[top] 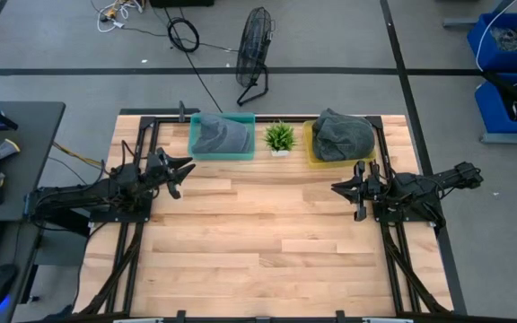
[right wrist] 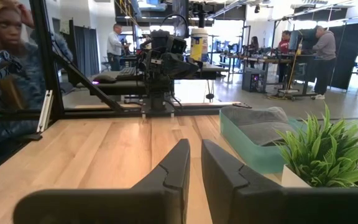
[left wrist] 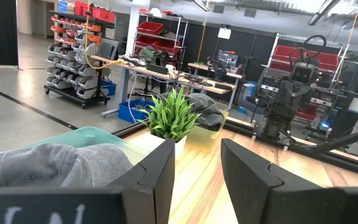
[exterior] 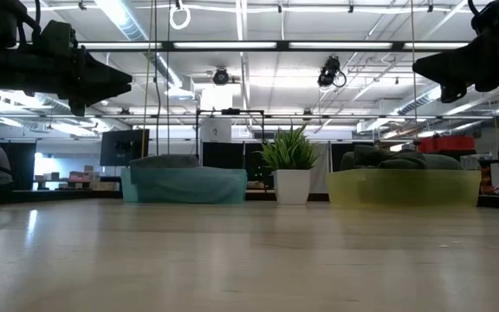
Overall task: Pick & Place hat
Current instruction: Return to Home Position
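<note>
Wood table (top: 267, 233), rumpled greyish caps (top: 341, 135)

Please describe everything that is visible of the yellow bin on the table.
The yellow bin is a low rectangular tray of what looks like translucent yellow plastic. It stands flat on the wooden table at its far edge, on the right arm's side, beside but apart from a small potted plant. A dark grey cap fills it and rises above its rim.

Small green plant (top: 280, 138) in white pot, far edge of wooden worktop (top: 267, 242). Black floor fan (top: 255, 54), coiled black cable (top: 183, 34) on floor beyond. Parts rack (left wrist: 79, 43); standing person (right wrist: 324, 50) in background.
</note>
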